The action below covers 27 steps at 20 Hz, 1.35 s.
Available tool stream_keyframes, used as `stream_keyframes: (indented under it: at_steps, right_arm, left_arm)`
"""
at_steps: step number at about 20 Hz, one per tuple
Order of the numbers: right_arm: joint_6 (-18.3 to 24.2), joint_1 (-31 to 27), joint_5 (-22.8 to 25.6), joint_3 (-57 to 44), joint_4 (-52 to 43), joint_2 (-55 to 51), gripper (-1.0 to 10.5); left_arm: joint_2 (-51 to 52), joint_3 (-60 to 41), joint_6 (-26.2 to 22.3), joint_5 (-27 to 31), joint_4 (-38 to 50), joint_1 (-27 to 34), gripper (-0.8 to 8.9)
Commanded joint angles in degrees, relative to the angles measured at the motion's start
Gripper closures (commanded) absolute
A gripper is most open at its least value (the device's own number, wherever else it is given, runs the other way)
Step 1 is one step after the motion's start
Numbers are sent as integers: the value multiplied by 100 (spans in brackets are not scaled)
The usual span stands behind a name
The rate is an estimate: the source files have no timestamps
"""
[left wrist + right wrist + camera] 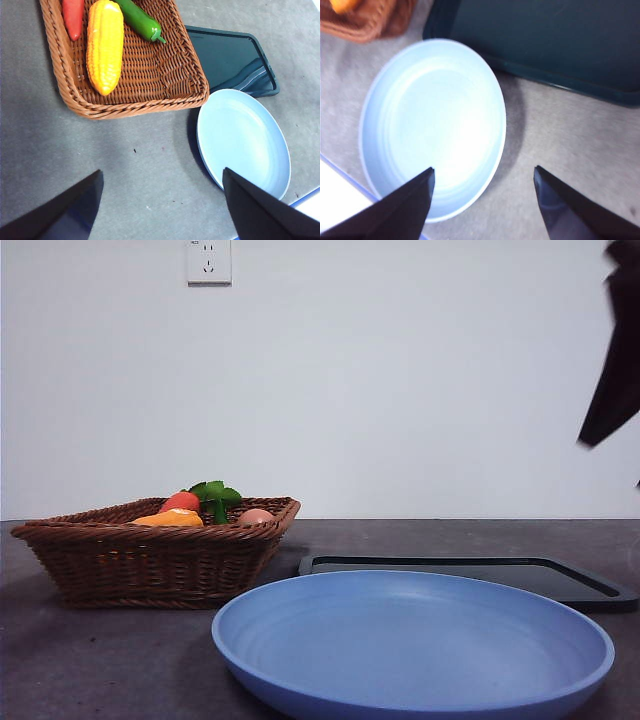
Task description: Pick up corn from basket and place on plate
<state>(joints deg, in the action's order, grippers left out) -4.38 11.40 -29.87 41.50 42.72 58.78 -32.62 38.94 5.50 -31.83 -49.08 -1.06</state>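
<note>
The corn (105,45) is a bumpy orange-yellow cob lying inside the brown wicker basket (135,107); from the front only its top (170,519) shows over the basket rim (150,533). The light blue plate (413,645) sits empty in front of the basket, to its right. My left gripper (160,200) is open and empty, high over bare table between basket and plate (245,140). Open and empty too, my right gripper (482,200) hovers over the plate (435,125) edge.
A red-orange carrot (180,502) with green leaves, a tan ball (256,516) and a green pepper (140,20) share the basket. A flat black tray (560,580) lies behind the plate. A black arm tip (615,350) hangs at the top right.
</note>
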Motion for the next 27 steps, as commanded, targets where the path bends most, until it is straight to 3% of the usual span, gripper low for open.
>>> stream_keyframes:
  at_steps: [1, 12, 20, 27]
  right_arm:
    - [-50, 168, -13, 105, -315, 588, 634]
    - [-63, 748, -11, 105, -1298, 2409, 726]
    - [-83, 831, 144, 105, -1473, 2710, 944]
    - [-166, 831, 221, 153, -1394, 2446, 945]
  left_arm:
    - [-28, 109, 11, -33, 63, -13, 423]
    - [-31, 109, 11, -31, 68, -13, 423]
    - [-33, 109, 9, -31, 70, -13, 424]
    - [-341, 227, 9, -26, 232, -15, 425]
